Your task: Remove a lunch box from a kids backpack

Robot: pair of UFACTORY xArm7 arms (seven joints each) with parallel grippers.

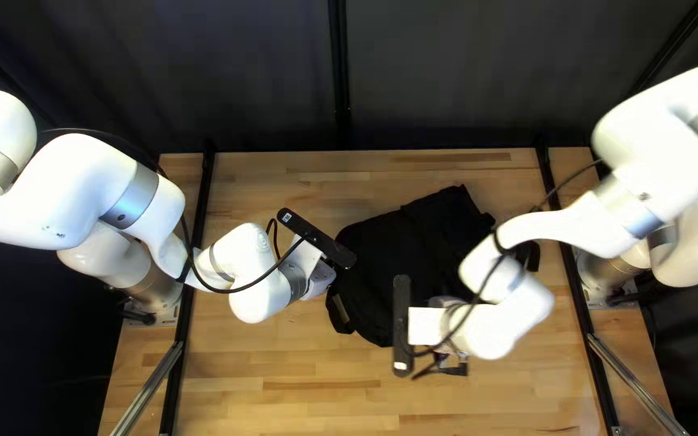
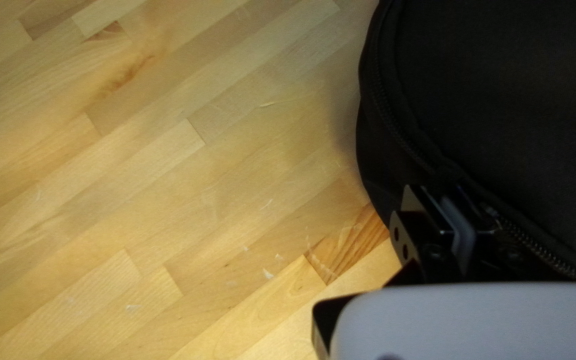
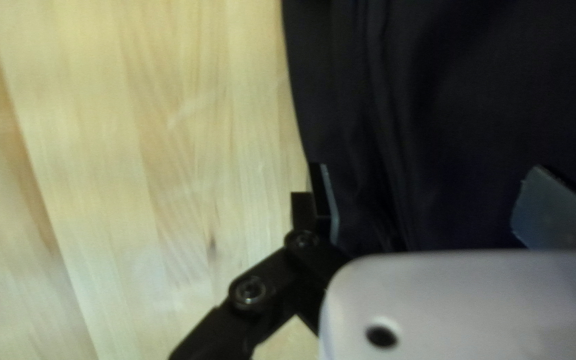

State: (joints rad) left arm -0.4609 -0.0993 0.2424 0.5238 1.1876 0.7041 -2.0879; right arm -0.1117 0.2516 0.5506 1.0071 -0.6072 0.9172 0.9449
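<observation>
Top left view, black backpack [image 1: 389,250] on the wooden bench [image 1: 284,396], between its left and right edges, closer to the right, left gripper [image 1: 321,279] narrow at a zipper [image 2: 545,250], right gripper [image 1: 452,365] wide at the backpack's near side.

Bright light bleaches the smooth white right arm [image 1: 640,145], blurred near its wrist; the pale-wood table [image 1: 284,396] is softly shadowed beside the rounded black cloth backpack [image 2: 501,80]; the far, draped black curtain [image 1: 236,73] lies dim.
</observation>
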